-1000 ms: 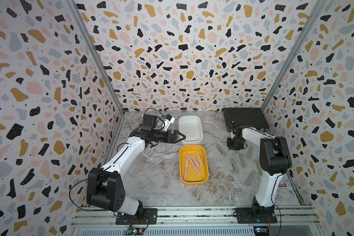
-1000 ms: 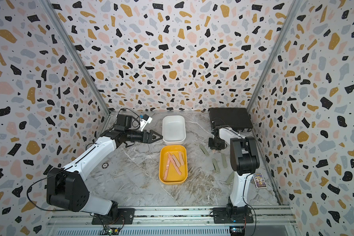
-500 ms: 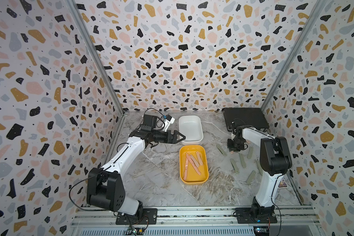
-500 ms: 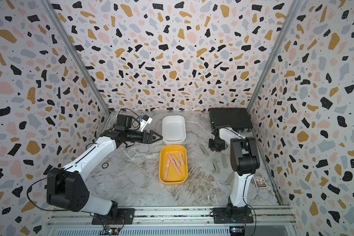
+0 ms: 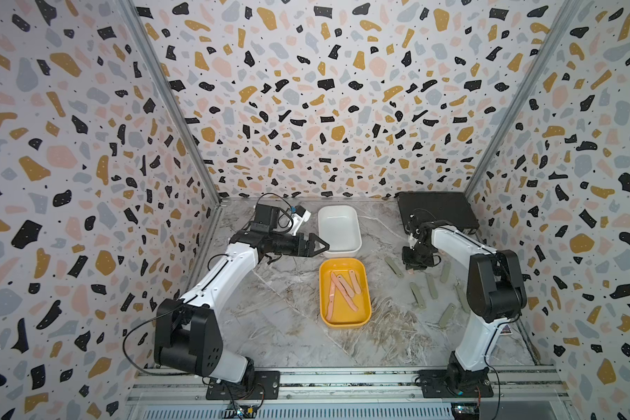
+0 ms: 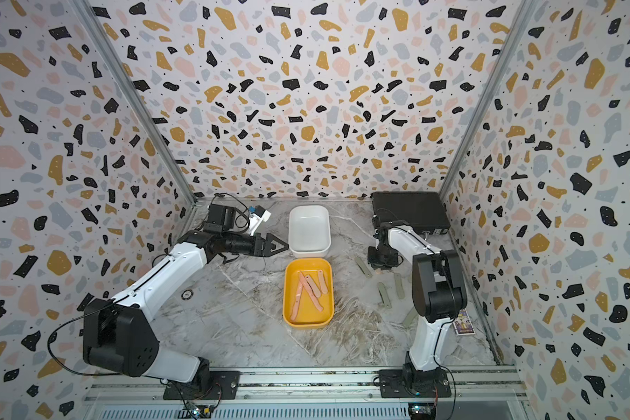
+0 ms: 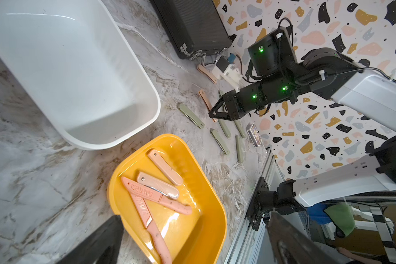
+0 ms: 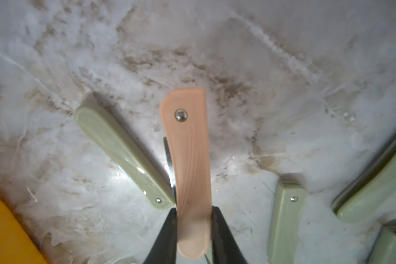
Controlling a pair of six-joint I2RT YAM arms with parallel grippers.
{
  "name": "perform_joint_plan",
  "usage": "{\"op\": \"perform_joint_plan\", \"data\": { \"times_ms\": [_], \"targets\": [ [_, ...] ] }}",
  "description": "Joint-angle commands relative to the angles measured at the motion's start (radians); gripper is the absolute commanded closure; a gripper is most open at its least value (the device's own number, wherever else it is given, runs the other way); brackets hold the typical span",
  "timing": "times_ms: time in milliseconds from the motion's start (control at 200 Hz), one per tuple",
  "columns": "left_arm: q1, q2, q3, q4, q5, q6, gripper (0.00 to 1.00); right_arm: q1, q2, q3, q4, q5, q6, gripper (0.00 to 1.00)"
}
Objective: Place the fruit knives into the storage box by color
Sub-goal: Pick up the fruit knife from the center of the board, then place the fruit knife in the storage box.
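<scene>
Now pinches a pink fruit knife (image 8: pixel 188 160) endwise in the right gripper (image 8: pixel 194 211), likely for the yellow box (image 5: pixel 346 317) of pinks (image 7: pixel 165 168); holds left gripper (image 5: pixel 321 246) agape, empty.

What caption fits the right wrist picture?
The right gripper pinches a pink knife beside green knives on the marble table.

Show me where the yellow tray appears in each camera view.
In a top view: yellow tray at centre, next to the white tray.
In a top view: yellow tray, same spot.
Left wrist: yellow tray holding pink knives.
Right wrist: yellow tray, only a sliver at the frame edge.
Shared landmark: the green knife nearest it.
</scene>
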State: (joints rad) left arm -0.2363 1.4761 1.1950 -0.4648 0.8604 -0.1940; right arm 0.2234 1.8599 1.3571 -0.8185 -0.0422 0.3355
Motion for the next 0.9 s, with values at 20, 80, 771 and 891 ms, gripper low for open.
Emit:
{"op": "perform_joint_plan", "data": {
  "times_ms": [20,80,771,891],
  "targets": [
    [0.011,-0.018,0.046,-0.012,-0.009,0.027,0.01,0.041,-0.075,0.034,-0.056,-0.007,0.003,0.78],
    [0.015,-0.02,0.049,-0.02,-0.012,0.031,0.01,0.063,-0.092,0.041,-0.061,-0.01,0.011,0.78],
    [0.1,-0.124,0.006,-0.181,-0.015,0.139,0.01,0.449,-0.087,0.213,-0.117,-0.004,0.091,0.78],
    [0.112,-0.147,-0.019,-0.211,-0.015,0.16,0.01,0.513,-0.05,0.248,-0.115,-0.007,0.101,0.78]
  ]
}}
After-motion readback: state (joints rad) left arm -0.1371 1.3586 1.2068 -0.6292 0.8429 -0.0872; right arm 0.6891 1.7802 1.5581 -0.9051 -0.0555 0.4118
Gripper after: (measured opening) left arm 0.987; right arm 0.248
